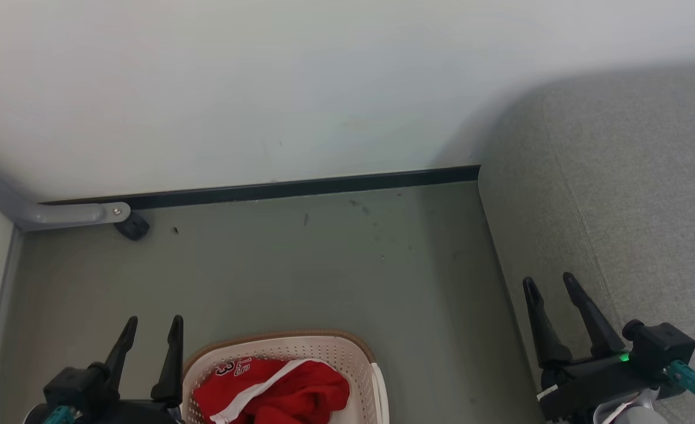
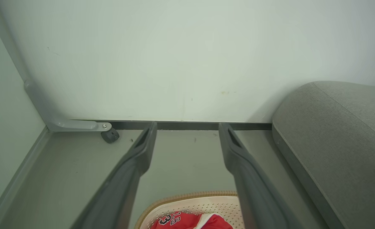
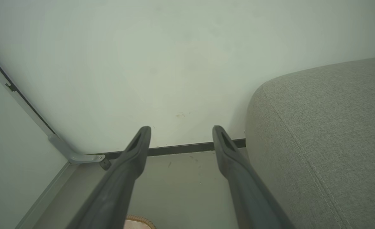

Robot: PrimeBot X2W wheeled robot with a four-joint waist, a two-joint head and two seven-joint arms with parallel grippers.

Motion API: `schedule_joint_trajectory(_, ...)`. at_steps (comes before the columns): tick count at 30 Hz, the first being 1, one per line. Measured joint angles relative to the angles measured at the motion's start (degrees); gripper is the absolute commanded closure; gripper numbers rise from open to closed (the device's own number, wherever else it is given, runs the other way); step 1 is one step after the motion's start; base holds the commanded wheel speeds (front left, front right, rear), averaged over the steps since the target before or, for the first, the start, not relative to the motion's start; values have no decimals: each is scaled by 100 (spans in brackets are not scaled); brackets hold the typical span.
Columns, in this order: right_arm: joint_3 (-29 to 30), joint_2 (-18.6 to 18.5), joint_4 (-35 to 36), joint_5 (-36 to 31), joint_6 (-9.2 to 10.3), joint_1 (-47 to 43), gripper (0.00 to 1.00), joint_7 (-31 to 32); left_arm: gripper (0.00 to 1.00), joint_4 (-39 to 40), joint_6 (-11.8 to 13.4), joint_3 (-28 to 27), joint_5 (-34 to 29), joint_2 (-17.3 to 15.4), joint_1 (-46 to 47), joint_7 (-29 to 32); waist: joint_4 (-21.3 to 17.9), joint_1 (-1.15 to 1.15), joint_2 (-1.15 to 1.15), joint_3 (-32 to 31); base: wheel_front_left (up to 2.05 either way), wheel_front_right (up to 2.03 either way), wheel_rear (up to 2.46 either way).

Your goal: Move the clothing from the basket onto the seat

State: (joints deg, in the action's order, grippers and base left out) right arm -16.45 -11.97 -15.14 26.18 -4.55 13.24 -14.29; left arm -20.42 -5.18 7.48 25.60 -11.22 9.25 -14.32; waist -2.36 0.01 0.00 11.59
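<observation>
Red clothing (image 1: 277, 391) with white trim and dark numbers lies bunched in the cream basket (image 1: 356, 356) at the bottom middle of the head view. The left wrist view shows the basket (image 2: 206, 203) and the clothing (image 2: 187, 221) low between my fingers. My left gripper (image 1: 153, 324) stands open just left of the basket, holding nothing. My right gripper (image 1: 550, 282) is open and empty at the front edge of the grey seat (image 1: 630, 206). The seat (image 2: 340, 140) fills the right side, and its stitched seam shows on the seat (image 3: 327, 140) in the right wrist view.
A pale wall (image 1: 265, 88) with a dark skirting strip (image 1: 300, 188) closes off the far side. A grey metal frame leg with a small black caster (image 1: 132, 227) stands at the far left corner. Grey-green floor (image 1: 324, 271) lies between basket, wall and seat.
</observation>
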Motion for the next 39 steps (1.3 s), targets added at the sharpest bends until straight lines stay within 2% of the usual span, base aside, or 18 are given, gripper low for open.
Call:
schedule_joint_trajectory(19,4,197,178,-189,-8,495,0,-1,0,-899,-141,471,-300,-163,912,79,-267,0,0,1151,0,0,0)
schedule_joint_trajectory(33,35,283,347,-396,-49,996,0,-29,0,-1920,-197,715,-178,-138,1614,359,-392,1,1,2079,0,0,0)
schedule_joint_trajectory(39,45,300,417,-491,-51,1123,0,-42,0,-2309,-216,1022,-321,-219,1956,474,-458,0,1,2435,0,0,0)
